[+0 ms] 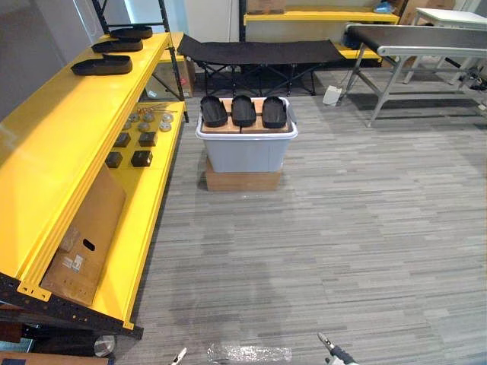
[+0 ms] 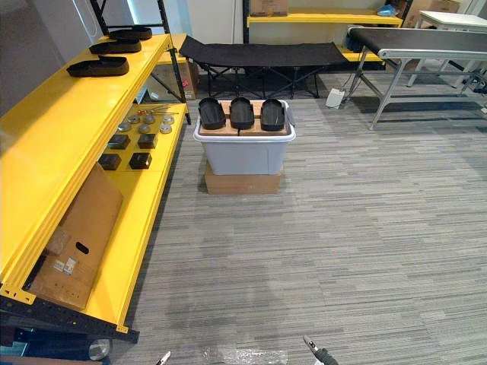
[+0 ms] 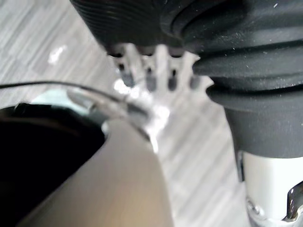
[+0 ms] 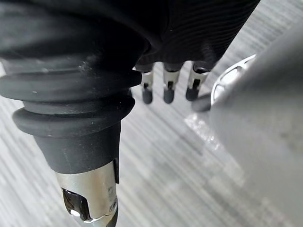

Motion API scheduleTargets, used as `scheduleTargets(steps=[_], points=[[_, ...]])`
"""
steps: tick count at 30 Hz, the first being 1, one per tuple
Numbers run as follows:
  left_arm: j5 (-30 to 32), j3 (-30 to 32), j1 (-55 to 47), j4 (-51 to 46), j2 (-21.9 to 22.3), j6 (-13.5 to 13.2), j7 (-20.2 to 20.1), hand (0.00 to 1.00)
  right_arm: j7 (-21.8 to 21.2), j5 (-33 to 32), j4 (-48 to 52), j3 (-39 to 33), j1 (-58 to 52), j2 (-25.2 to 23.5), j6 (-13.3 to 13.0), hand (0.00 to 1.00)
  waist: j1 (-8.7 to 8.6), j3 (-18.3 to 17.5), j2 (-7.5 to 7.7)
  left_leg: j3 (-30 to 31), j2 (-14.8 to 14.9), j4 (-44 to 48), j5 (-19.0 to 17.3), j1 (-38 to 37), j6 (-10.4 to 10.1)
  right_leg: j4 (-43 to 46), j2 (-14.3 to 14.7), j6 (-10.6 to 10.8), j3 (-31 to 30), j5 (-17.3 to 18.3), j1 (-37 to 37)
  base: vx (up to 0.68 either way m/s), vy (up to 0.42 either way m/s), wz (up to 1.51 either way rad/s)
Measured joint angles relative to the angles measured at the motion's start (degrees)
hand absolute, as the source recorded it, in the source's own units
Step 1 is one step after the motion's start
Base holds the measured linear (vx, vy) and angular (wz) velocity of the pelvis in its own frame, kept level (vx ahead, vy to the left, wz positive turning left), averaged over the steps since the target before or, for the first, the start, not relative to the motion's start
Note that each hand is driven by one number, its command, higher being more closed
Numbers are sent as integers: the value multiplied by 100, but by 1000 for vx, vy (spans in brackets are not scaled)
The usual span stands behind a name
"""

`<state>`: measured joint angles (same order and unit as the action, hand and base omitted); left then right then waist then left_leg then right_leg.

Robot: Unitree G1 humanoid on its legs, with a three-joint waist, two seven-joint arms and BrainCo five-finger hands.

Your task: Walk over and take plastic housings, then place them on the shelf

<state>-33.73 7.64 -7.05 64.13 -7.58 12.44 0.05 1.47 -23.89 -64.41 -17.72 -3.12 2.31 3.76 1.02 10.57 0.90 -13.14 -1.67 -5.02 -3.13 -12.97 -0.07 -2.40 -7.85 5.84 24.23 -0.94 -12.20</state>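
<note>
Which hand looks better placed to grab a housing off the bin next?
Neither. The left hand and right hand both hang open, far from the housings on the bin straight ahead; the shelf stands on the robot's left.

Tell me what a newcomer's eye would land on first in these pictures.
The long yellow shelf along the left stands out first, with three black housings at the far end of its top level. Next comes the grey bin ahead, mid-room, with three more housings lying side by side on top.
</note>
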Motion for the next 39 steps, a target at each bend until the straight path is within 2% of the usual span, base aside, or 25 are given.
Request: scheduleTargets(steps=[2, 4, 6, 9, 10, 12, 13, 15, 16, 19, 21, 28, 30, 31, 33, 35, 36, 38, 39], points=[[136, -2, 31, 0, 5, -73, 101, 0, 61, -7, -10, -2, 4, 6, 38, 0, 0, 6, 11, 15, -5, -1, 8, -1, 11, -3, -9, 0, 60, 0, -16, -48, 6, 12], [611, -10, 114, -43, 16, -260, 201, 0, 230, -129, -16, -9, 93, 3, 33, 0, 0, 12, 24, 23, -8, -2, 10, -1, 14, -23, -11, 1, 77, -4, -44, -41, 9, 4], [955, -135, 172, -153, -41, -432, 246, 0, 256, -248, 5, 17, 159, 11, -29, 0, -18, 12, 25, 19, -9, -2, 10, -2, 14, -39, -11, 5, 79, -10, -62, -36, 6, 0], [1011, -418, 436, -776, -10, -694, 402, 0, 252, -238, 156, 226, 386, 80, -227, 0, -22, 12, 27, 6, -15, -2, 12, 15, 17, -131, -2, 6, 74, -66, -57, -41, 9, -2], [1000, -521, 722, -1196, 15, -957, 460, 0, 259, -230, 451, 400, 563, 130, -471, 0, -26, 5, 22, 3, -18, -1, 20, 98, 30, -141, 0, 1, 71, -85, 9, -50, 7, -2], [995, -629, 896, -1543, 4, -1235, 551, 0, 357, -232, 706, 573, 747, 174, -745, 0, -47, 0, 22, 3, -22, -1, 36, 132, 36, -165, 1, -4, 70, -120, 53, -16, 3, 0], [972, -689, 1102, -1832, 4, -1483, 615, 0, 471, -232, 1019, 725, 947, 235, -998, 0, -68, -5, 17, -10, -31, 2, 51, 212, 43, -217, 6, -17, 59, -179, 110, -5, 9, -4], [883, -806, 1401, -2195, -11, -1809, 636, 0, 677, -225, 1653, 942, 1212, 294, -1351, 0, -115, -2, 3, -11, -37, 28, 60, 264, 49, -216, 2, -19, 51, -198, 174, -7, 5, -2], [859, -851, 1469, -2447, -11, -1980, 627, 100, 828, -215, 2050, 1067, 1308, 296, -1504, 100, -146, -2, 3, -11, -37, 32, 60, 274, 49, -216, 2, -21, 51, -199, 182, 0, 0, 0], [546, -1129, 1632, -3322, 31, -2506, 561, 100, 1291, 338, 3120, 1346, 1612, 282, -1880, 100, -178, -3, 3, -13, -37, 34, 55, 274, 41, -217, 3, -41, 51, -219, 184, 11, 2, 0], [484, -1248, 1609, -3803, 141, -2718, 456, 100, 1524, 861, 3423, 1448, 1675, 219, -1966, 100, -175, -4, 2, -27, -35, 35, 17, 243, -18, -217, -1, -53, 36, -241, 163, 7, 7, -2], [636, -1434, 1284, -4334, 146, -2717, 228, 100, 1628, 1259, 3742, 1701, 1209, 28, -1806, 100, -180, -5, 5, -163, -45, 36, -53, 100, -115, -218, -21, -12, -95, -323, 106, -9, 17, -11], [734, -1466, 1105, -4331, 137, -2619, 231, 100, 1648, 1243, 3731, 1701, 1004, 25, -1589, 100, -180, -6, 6, -162, -49, 36, -55, 103, -114, -218, -24, -4, -94, -329, 109, -33, 2, 1], [734, -1463, 949, -4317, 136, -2495, 240, 0, 1718, 1245, 3709, 1692, 849, 20, -1431, 0, -179, -6, 6, -162, -48, 36, -56, 103, -112, -218, -23, -4, -94, -329, 111, -41, -12, 1], [753, -1463, 722, -4199, 136, -2329, 288, 0, 1740, 1236, 3574, 1632, 617, 16, -1246, 0, -177, -6, 6, -162, -45, 37, -56, 105, -112, -218, -20, -4, -93, -329, 110, -46, -19, 1], [779, -1447, 509, -3796, 136, -1945, 445, 0, 1726, 1231, 3162, 1455, 334, 6, -1056, 0, -174, -6, 6, -170, -41, 36, -57, 106, -111, -217, -15, -4, -95, -329, 113, -57, -23, -2], [781, -1432, 450, -3658, 138, -1848, 479, 0, 1721, 1235, 2992, 1394, 286, 3, -998, 0, -170, -7, 8, -181, -40, 37, -63, 105, -101, -217, -14, -5, -100, -329, 116, -70, -21, -7], [940, -1279, 185, -3191, 192, -1614, 608, 0, 1618, 1238, 2320, 1176, 176, 9, -826, 0, -154, -8, 16, -252, -3, 354, -286, 245, 52, -215, -3, -4, -206, -328, 158, -90, -13, -25], [1177, -1136, -15, -2911, 258, -1565, 660, 0, 1532, 1239, 1968, 1057, 90, 14, -760, 0, -81, -10, 26, -331, 17, 682, -468, 386, 51, -214, -22, -4, -302, -327, 202, -84, -7, -35]])
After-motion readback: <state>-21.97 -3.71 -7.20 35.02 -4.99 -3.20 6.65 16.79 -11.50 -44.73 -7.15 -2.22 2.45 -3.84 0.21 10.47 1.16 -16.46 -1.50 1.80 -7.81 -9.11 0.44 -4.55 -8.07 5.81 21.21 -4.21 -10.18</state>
